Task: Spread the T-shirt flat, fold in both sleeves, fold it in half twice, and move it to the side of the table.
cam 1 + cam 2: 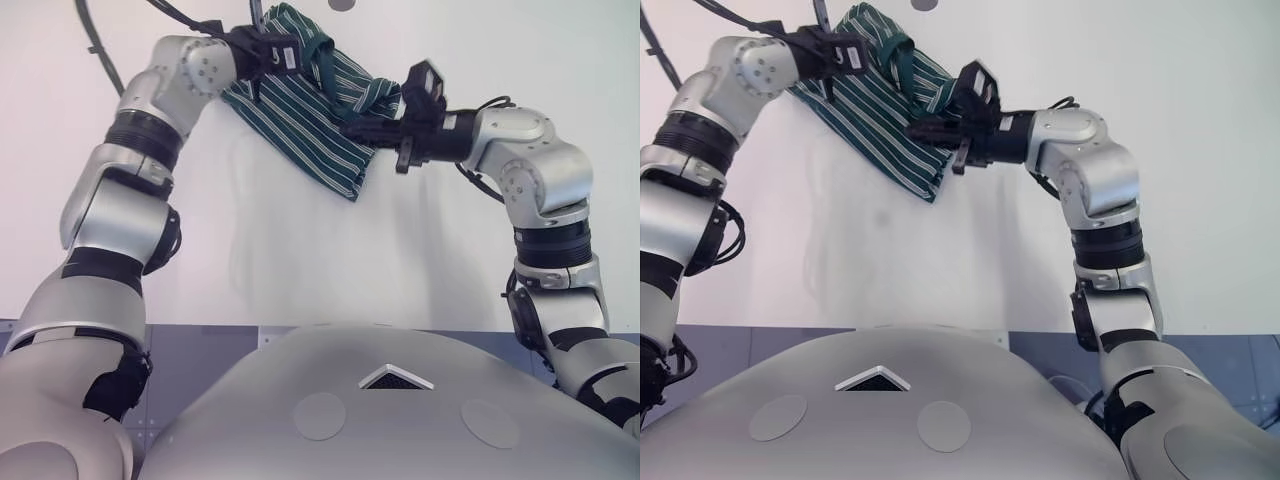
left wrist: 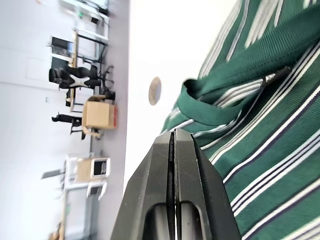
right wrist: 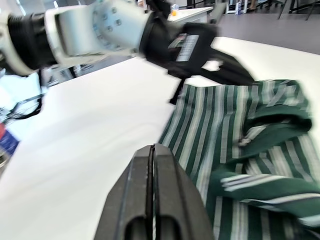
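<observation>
While the striped T-shirt (image 1: 310,105) lies bunched on the white tabletop (image 1: 400,260), you have the left pincer (image 2: 174,137) clenched at its far left side. The right pincer (image 3: 151,150) is clenched at its right edge. Neither seems to pinch cloth.

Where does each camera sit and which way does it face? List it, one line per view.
Left and right eye: on the head, looking down over both arms at the T-shirt on the table.
Left wrist: behind the shut left hand, facing the T-shirt's collar.
Right wrist: behind the shut right hand, facing the T-shirt and the left hand.
All share the T-shirt.
</observation>
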Available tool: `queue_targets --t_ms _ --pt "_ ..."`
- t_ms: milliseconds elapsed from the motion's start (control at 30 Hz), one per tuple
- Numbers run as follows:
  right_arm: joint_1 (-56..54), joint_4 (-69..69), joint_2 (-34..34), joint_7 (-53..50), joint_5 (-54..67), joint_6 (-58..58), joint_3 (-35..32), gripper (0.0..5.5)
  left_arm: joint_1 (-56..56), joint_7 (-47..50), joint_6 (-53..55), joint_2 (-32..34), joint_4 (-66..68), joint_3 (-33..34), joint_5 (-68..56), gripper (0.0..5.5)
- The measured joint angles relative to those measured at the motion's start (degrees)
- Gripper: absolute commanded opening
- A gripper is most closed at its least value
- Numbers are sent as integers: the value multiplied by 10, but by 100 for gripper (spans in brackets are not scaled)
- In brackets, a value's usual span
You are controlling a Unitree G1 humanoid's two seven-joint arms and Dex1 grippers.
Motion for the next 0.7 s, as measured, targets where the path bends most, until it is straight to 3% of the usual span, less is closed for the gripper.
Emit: queue_targets --t_ms 100,233,333,433,533,700 --pt "-22 69 -3 -43 -49 -54 0 1 91 -112 49 46 -151 16 -74 1" --pt "-71 259 6 -89 -136 -163 32 1 241 -264 197 94 -403 -7 -139 1" --pt "-127 377 23 -108 -171 -230 42 1 287 -281 260 93 -472 -19 -146 1" --pt "-130 436 38 -90 -206 -278 84 1 281 -245 245 72 -445 -40 -109 1" --pt "-97 377 -3 -13 -228 -295 139 1 259 -224 213 81 -408 -49 -77 1" --pt "54 108 -98 70 -191 -201 159 1 221 -212 177 115 -325 -35 -51 1"
